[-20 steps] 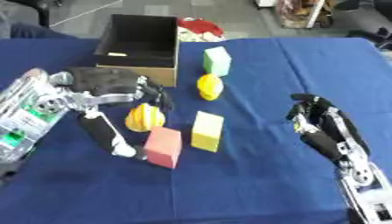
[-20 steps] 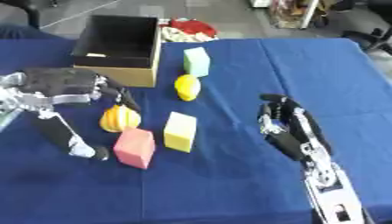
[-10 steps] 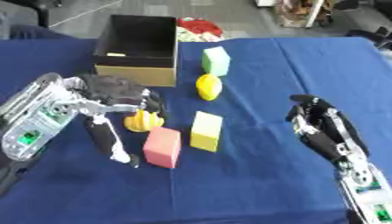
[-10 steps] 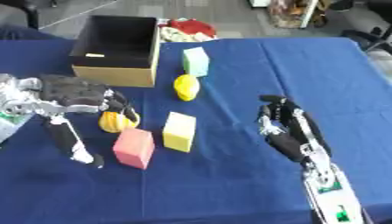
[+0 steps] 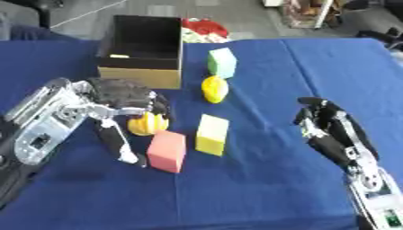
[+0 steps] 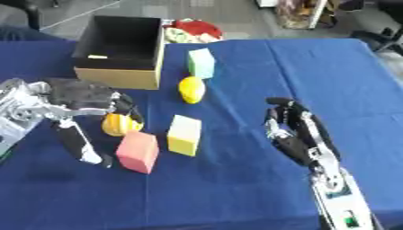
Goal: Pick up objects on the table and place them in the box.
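The upper part of the orange-yellow croissant [image 5: 145, 124] is covered by the fingers of the left hand [image 5: 126, 95], so whether it is touched or only overhung cannot be told. The left forearm is cut off by the left edge of both views. The right arm is cut off at the bottom edge, below the right hand [image 5: 327, 130]. The red and white items [image 6: 191, 30] behind the cardboard box [image 5: 144, 50] are too blurred to be identified.

A blue cloth [image 5: 236, 188] covers the counter. Beyond its far edge lies grey floor [image 5: 157, 9], with a shelf-like piece of furniture [image 5: 303, 11] at the upper right.
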`<state>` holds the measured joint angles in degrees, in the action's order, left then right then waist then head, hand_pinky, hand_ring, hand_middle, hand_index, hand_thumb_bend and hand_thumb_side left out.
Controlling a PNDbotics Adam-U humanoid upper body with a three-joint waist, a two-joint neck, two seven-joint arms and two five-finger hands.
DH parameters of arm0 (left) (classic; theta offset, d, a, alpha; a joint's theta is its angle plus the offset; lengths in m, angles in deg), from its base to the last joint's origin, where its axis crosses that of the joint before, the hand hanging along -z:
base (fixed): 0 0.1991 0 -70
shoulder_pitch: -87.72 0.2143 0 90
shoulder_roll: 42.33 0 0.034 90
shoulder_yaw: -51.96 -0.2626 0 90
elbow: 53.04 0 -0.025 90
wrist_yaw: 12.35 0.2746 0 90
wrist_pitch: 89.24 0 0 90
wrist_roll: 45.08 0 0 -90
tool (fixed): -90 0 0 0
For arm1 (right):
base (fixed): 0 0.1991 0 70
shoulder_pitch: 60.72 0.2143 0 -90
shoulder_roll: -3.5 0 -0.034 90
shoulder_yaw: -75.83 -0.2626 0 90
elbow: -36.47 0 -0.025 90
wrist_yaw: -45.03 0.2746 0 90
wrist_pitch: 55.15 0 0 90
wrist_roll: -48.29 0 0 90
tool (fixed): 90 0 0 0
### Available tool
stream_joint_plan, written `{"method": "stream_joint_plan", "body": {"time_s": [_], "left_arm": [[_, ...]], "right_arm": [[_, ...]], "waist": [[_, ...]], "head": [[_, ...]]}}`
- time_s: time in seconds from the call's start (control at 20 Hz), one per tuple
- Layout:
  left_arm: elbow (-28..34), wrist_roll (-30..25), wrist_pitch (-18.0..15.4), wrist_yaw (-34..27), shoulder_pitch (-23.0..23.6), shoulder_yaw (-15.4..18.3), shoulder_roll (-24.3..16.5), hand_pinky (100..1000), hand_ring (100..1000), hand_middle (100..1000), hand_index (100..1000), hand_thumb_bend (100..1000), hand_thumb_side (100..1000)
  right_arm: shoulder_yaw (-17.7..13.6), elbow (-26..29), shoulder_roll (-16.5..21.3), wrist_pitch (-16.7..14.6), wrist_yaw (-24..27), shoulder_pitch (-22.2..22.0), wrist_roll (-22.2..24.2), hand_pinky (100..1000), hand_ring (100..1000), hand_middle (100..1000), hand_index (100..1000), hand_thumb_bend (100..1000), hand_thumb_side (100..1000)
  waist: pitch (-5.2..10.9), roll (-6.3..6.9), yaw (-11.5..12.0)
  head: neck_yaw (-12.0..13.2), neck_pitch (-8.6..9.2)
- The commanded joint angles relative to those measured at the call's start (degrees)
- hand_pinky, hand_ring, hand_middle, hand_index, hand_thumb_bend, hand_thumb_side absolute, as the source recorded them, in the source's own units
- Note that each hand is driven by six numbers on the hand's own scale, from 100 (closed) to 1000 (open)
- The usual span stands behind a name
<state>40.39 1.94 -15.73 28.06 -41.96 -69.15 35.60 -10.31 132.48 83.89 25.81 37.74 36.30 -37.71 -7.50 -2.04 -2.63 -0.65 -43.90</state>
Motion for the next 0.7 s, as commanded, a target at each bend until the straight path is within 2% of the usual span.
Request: {"method": "stream_joint_plan", "body": {"time_s": [0.05, 0.4, 0.7], "left_arm": [[-0.7, 0.6, -0.1, 1.0, -0.7, -0.3, 0.3, 807, 727, 714, 862, 546, 345], [-4.1, 0.1, -0.3, 1.1, -0.5, -1.7, 2.6, 794, 704, 682, 839, 508, 359], [-6.1, 0.2, -0.1, 1.0, -0.3, -2.0, 3.9, 772, 659, 626, 798, 479, 337]], "right_arm": [[-0.4, 1.0, 0.7, 0.0, -0.1, 0.4, 0.0, 694, 568, 505, 768, 100, 343], [-0.3, 1.0, 0.6, 0.0, 0.0, 0.5, 0.0, 694, 568, 505, 768, 100, 343], [-0.2, 1.0, 0.6, 0.1, 0.0, 0.5, 0.1, 694, 568, 505, 768, 100, 343]], "waist": [[1.39, 0.52, 0.0], [1.32, 0.46, 0.0], [1.29, 0.51, 0.0]], "head": [[-0.1, -0.22], [-0.3, -0.22], [-0.4, -0.22]]}}
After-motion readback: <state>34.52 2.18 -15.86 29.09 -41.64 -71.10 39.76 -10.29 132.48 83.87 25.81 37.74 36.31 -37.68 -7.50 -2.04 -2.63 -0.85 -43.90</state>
